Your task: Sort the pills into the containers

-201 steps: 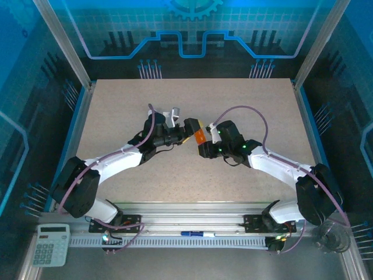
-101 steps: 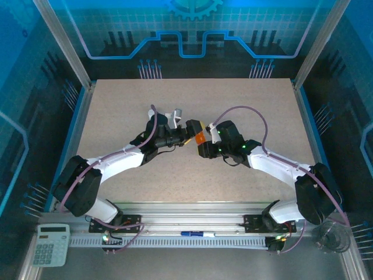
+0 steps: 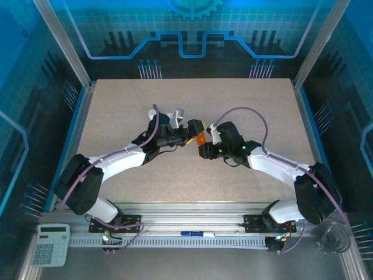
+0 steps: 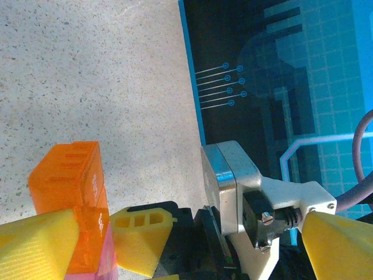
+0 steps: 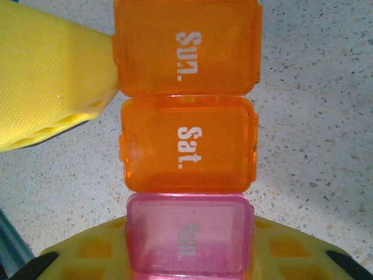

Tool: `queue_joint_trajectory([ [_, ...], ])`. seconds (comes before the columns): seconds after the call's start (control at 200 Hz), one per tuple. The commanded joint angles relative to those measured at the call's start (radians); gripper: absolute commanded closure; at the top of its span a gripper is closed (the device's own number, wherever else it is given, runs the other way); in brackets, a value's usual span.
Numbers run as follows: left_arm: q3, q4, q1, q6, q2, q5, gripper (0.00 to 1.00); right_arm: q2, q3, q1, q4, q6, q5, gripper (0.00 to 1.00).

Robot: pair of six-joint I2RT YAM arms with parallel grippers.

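Observation:
The containers (image 5: pixel 187 146) form a strip with lids shut: two orange compartments marked "Sun." and "Sat.", then a pink one (image 5: pixel 189 248). My right gripper (image 5: pixel 189 262) is shut on the pink end, holding the strip well above the table. From above, the orange end (image 3: pixel 200 139) sits between both grippers. My left gripper (image 4: pixel 186 254) is open, and one of its yellow fingers (image 5: pixel 52 76) touches the edge of the "Sun." lid. In the left wrist view the orange compartment (image 4: pixel 70 186) lies beside that finger. The pills are out of view.
The speckled table (image 3: pixel 262 105) has blue side rails (image 4: pixel 192 87) and a framed enclosure around it. A calculator (image 3: pixel 50 244), a pen (image 3: pixel 195 234) and a clear cup (image 3: pixel 329 236) sit at the near rail, outside the work surface.
My left gripper has edged slightly right, closer to the orange end of the strip. The right gripper and the strip have barely moved.

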Motion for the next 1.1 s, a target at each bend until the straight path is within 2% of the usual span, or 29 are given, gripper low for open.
queue_joint_trajectory([
  [0.0,0.05,0.025,-0.015,-0.005,0.008,0.006,0.01,0.012,-0.022,-0.006,0.028,0.011,-0.028,0.77],
  [0.4,0.087,0.07,-0.039,-0.029,0.002,0.005,0.01,0.015,-0.028,-0.011,0.027,0.01,-0.023,0.77],
  [0.625,0.054,-0.043,-0.028,0.036,-0.075,-0.11,0.01,-0.001,-0.04,-0.021,0.016,0.0,-0.022,0.76],
  [0.871,-0.037,-0.217,0.093,0.103,-0.213,-0.212,0.01,0.047,0.004,-0.014,-0.11,-0.143,-0.037,0.73],
  [1.091,-0.121,-0.263,0.209,0.116,-0.293,-0.221,0.01,0.182,0.123,0.07,-0.233,-0.32,0.028,0.7],
])
